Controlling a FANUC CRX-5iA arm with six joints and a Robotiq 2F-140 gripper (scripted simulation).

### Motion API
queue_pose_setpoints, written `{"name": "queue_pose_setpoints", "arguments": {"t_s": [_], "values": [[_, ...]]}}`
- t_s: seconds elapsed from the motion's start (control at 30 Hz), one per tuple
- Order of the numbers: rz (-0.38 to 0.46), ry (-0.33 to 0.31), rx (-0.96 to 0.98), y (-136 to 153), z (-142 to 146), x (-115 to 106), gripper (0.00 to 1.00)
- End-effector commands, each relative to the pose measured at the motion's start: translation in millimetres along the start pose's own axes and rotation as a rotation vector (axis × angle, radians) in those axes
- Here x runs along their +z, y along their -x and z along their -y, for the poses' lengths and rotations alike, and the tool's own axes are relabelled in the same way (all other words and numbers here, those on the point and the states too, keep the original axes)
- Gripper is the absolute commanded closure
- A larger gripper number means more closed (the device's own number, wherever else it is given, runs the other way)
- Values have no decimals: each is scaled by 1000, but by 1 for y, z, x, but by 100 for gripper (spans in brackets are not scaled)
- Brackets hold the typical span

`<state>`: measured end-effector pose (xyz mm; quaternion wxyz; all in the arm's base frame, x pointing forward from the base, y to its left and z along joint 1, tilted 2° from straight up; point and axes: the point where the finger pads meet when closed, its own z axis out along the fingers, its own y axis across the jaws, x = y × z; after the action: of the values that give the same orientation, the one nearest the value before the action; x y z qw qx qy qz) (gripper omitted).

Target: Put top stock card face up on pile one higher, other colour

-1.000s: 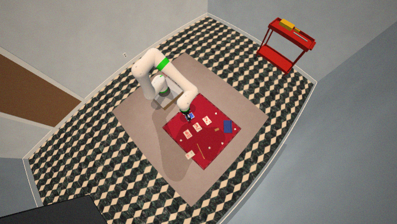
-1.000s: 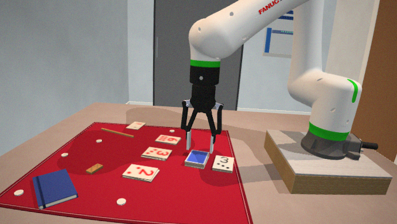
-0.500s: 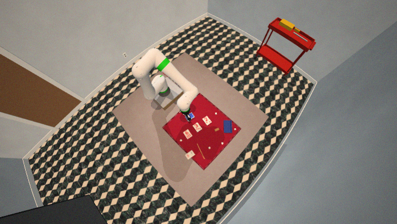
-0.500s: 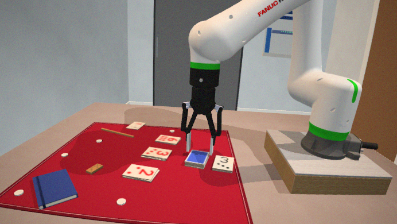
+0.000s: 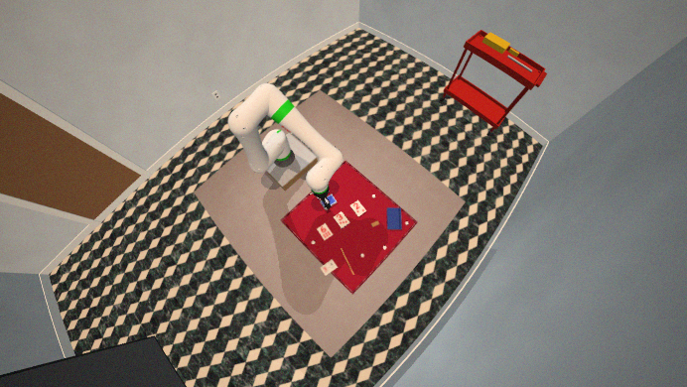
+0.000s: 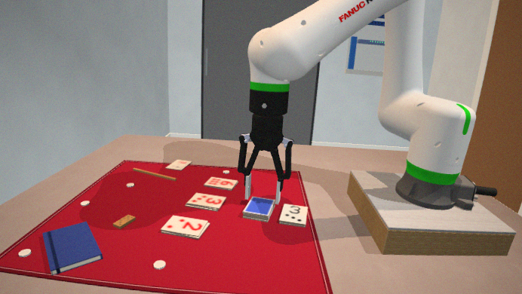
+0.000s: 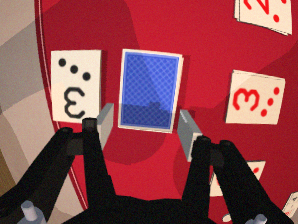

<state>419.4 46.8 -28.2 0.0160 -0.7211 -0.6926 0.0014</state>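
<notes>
The face-down stock [image 6: 258, 207] [image 7: 149, 90] [image 5: 331, 199] is a small stack with a blue back on the red card cloth [image 6: 245, 256] [image 5: 357, 179] [image 7: 133, 3]. My gripper [image 6: 262, 197] [image 7: 146, 117] [image 5: 328, 203] is half open and empty. It points straight down, with one finger on each side of the stock, the tips just above it. The waste, a black 3 [image 6: 293, 215] [image 7: 75, 86], lies beside the stock. Three piles show a red 2 [image 6: 185, 226] [image 7: 264, 4] [image 5: 357, 207], a red 3 [image 6: 206, 200] [image 7: 254, 98] [image 5: 341, 218] and a red 6 [image 6: 221, 183] [image 5: 324, 231].
One more card [image 6: 179, 164] [image 5: 328, 268] lies at the cloth's far edge. A blue notebook [image 6: 69, 246] [image 5: 394, 218], a wooden stick [image 6: 154, 174], a small wooden block [image 6: 124, 221] and several white chips [image 6: 159, 264] lie on the cloth. The arm's plinth [image 6: 415, 230] stands to the right.
</notes>
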Motion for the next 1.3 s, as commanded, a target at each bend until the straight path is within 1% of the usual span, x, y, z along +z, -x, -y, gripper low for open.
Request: {"name": "queue_pose_setpoints", "arguments": {"t_s": [0.0,0.87,0.9,1.27], "values": [[0,1,0,0,0,0,50],[0,1,0,0,0,3,50],[0,1,0,0,0,3,57],[0,1,0,0,0,3,57]]}}
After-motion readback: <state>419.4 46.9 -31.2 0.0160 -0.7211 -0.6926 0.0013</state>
